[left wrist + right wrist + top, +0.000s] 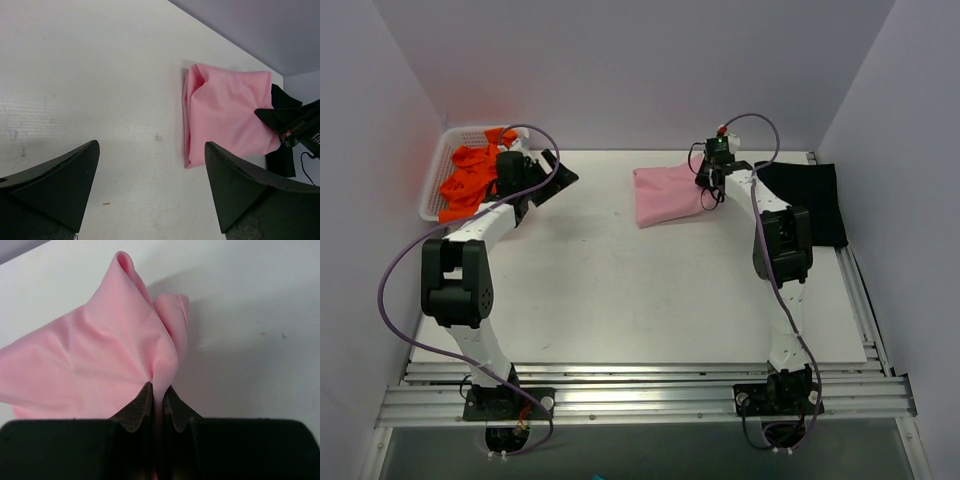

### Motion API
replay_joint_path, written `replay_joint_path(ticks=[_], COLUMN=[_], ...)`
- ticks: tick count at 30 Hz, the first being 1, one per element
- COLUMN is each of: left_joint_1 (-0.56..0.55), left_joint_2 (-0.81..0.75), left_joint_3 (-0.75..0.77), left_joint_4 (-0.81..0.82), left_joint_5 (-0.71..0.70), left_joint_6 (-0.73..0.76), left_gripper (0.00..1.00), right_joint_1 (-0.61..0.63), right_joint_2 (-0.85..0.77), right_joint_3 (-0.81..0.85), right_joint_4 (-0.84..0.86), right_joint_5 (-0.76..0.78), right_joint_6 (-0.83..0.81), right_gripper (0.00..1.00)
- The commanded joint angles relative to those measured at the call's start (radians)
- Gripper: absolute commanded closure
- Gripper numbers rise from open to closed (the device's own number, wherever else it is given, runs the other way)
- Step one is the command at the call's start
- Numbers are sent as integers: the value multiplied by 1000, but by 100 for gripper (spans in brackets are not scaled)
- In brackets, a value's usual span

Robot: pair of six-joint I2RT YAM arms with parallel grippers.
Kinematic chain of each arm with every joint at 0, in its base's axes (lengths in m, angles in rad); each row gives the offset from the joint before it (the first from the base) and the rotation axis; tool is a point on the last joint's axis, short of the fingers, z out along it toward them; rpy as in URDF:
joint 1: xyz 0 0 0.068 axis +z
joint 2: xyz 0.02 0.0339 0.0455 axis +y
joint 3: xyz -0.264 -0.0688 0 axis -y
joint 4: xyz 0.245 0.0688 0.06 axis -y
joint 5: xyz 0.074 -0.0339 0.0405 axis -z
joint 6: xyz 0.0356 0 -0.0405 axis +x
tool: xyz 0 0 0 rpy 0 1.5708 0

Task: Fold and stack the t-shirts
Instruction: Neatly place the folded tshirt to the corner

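The light pink t-shirt point(666, 194) lies folded on the white table at the back, right of the middle. My right gripper point(705, 186) is shut on its right edge; in the right wrist view the pink cloth point(105, 360) is pinched between the fingers point(158, 400) and pulled into a ridge. The black t-shirt point(805, 200) lies flat at the far right behind that arm. Bright orange t-shirts point(470, 180) fill the white lattice basket at the back left. My left gripper point(555, 172) is open and empty beside the basket; the left wrist view shows the pink shirt point(225, 112) ahead.
The white lattice basket point(433, 180) stands in the back left corner against the wall. Grey walls close in the table on three sides. A purple cable loops around each arm. Metal rails run along the table's near and right edges.
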Motion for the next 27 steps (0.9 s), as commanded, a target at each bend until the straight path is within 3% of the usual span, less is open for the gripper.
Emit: replay_joint_path(ticks=[1, 6, 14, 20, 21, 22, 23, 27], left_joint_1=[5, 4, 5, 5, 5, 4, 5, 4], left_joint_2=[24, 42, 50, 55, 55, 56, 56, 59], left_joint_3=[-2, -15, -17, 1, 1, 1, 1, -2], left_joint_4=[83, 108, 109, 118, 120, 120, 121, 124], left_joint_5=[21, 32, 46, 64, 66, 67, 69, 72], left_joint_6=[-13, -6, 6, -3, -3, -5, -5, -8], left_gripper=[5, 5, 5, 5, 5, 5, 5, 5], right_joint_1=[-23, -112, -361, -488, -500, -510, -519, -524], right_joint_2=[-66, -112, -110, -150, -149, -143, -121, -104], right_joint_3=[57, 74, 217, 133, 107, 105, 109, 102], right_joint_4=[-101, -139, -219, -187, -179, -193, -205, -233], right_joint_5=[75, 101, 104, 187, 188, 190, 190, 211], right_joint_6=[-57, -83, -97, -65, -57, -49, -37, -22], right_gripper=[100, 100, 100, 97, 84, 22, 0, 0])
